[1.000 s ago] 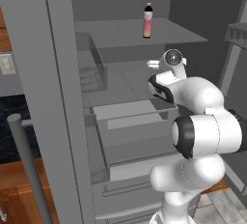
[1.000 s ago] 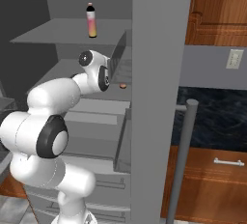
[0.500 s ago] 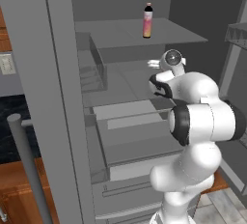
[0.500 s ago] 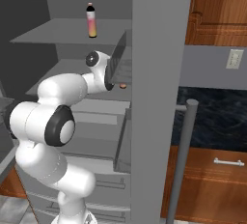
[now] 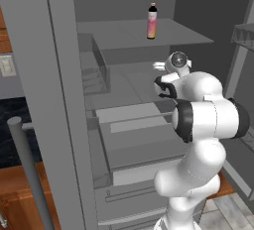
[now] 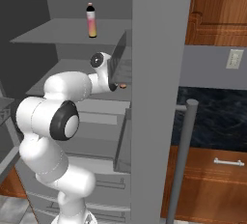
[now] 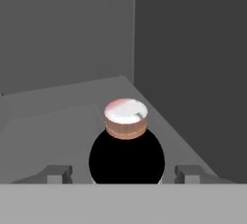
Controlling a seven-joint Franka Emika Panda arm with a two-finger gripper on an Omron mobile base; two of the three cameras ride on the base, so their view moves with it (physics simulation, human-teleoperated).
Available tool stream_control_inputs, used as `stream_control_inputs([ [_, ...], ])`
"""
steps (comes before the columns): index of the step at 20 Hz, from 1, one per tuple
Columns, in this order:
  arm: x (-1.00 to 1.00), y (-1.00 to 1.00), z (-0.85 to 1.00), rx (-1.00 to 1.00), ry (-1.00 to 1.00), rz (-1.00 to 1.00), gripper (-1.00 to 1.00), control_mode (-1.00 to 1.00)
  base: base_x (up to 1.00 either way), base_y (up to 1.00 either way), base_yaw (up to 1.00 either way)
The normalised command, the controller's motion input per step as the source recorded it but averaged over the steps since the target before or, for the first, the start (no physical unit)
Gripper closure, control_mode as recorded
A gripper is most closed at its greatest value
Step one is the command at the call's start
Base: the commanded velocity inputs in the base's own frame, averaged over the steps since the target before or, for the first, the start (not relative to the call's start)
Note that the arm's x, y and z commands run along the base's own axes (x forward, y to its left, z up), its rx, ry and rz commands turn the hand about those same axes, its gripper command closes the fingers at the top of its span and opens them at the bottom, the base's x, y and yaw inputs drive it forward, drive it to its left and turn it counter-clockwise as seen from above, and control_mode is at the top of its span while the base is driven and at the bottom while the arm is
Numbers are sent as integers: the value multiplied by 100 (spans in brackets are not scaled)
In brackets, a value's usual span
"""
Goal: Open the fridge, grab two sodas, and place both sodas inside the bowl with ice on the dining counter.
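The fridge point(image 5: 64, 100) stands open, and my arm point(image 5: 198, 87) reaches onto its middle shelf. One soda point(image 7: 126, 141) stands upright there, its pink-orange cap on top and its black shoulder below. My gripper point(image 7: 123, 172) is open around it. One fingertip point(image 7: 57, 172) stands on each side, with a small gap to the bottle. In the right base view, the standing soda's point(image 6: 123, 86) base peeks out below the door bin. Another soda point(image 5: 152, 21) point(image 6: 90, 20) stands upright on the shelf above.
The grey fridge doors point(image 6: 159, 73) flank the arm on both sides, with a long handle point(image 6: 183, 155) in front. Drawers point(image 5: 144, 144) sit below the shelf. A wire door rack point(image 5: 243, 30) is at the right. Wooden wall cabinets point(image 6: 217, 170) lie beyond.
My elbow and upper arm have swung closer in toward the fridge while the hand stayed at the middle shelf. The soda on the shelf above has not moved.
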Motion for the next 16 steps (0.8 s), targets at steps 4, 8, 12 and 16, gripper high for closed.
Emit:
stream_control_inputs([
  [4,1,0,-12,0,0,0,100,-100,0,0,0],
  [8,0,0,-3,0,0,0,100,-100,0,0,0],
  [12,-6,0,-2,0,-1,0,100,-100,0,0,0],
  [16,-43,0,-4,0,-6,-1,100,-100,0,0,0],
])
